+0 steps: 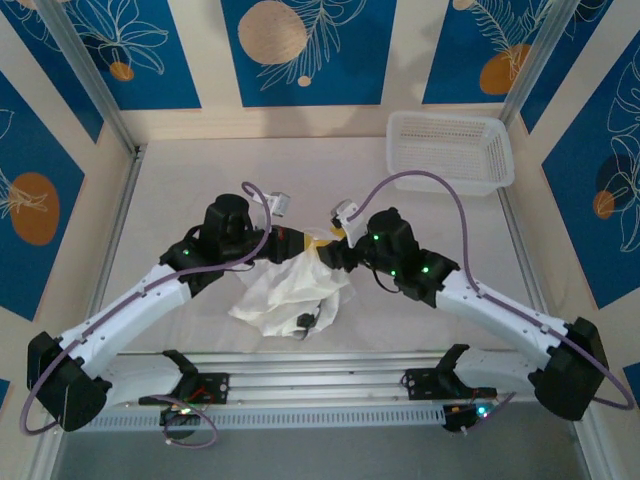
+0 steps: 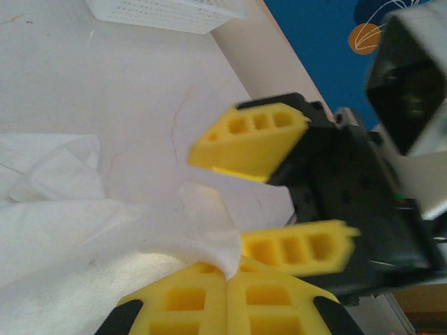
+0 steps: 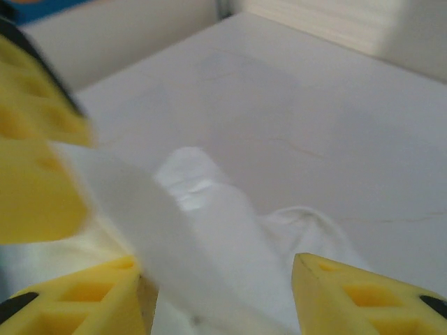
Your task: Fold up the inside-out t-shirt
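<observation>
my left gripper (image 2: 227,279) pinches a fold of the crumpled white inside-out t-shirt (image 1: 285,295) near the middle of the table (image 1: 200,190), fingers pressed together; my right gripper (image 2: 234,199) faces it, jaws parted, cloth between them, gripping nothing.

one t-shirt (image 1: 285,295), one mesh basket (image 1: 445,180), two arms (image 1: 130,313) (image 1: 510,315).

No writing can be read anywhere; the dark label (image 1: 303,322) on the t-shirt (image 1: 283,292) is too small.
</observation>
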Available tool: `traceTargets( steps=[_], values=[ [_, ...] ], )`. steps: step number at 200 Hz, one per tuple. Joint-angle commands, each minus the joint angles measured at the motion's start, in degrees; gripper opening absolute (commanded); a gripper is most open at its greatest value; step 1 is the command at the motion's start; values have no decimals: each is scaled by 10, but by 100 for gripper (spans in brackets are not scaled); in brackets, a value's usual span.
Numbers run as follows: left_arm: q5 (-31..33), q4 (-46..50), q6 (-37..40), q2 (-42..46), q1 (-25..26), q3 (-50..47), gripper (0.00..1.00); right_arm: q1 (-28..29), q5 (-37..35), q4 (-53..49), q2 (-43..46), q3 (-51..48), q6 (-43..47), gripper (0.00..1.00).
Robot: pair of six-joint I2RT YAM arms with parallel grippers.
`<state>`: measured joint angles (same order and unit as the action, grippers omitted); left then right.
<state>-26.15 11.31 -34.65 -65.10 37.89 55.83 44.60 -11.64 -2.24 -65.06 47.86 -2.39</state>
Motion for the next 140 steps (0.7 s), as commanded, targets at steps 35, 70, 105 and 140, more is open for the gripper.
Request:
traceTargets(
  steps=[35,70,105,140],
  values=[
    [-6,0,-3,11,-6,2,0,-23,-44,-15,-77,58,71,53],
    [2,1,0,10,-5,-4,0,-84,137,-118,-104,104,-77,44],
    [-3,-2,2,7,-6,-8,0,-156,247,-198,-75,97,-143,40],
    [-10,-6,5,-6,-8,0,0,-222,304,-233,-60,62,-163,38]
  ],
)
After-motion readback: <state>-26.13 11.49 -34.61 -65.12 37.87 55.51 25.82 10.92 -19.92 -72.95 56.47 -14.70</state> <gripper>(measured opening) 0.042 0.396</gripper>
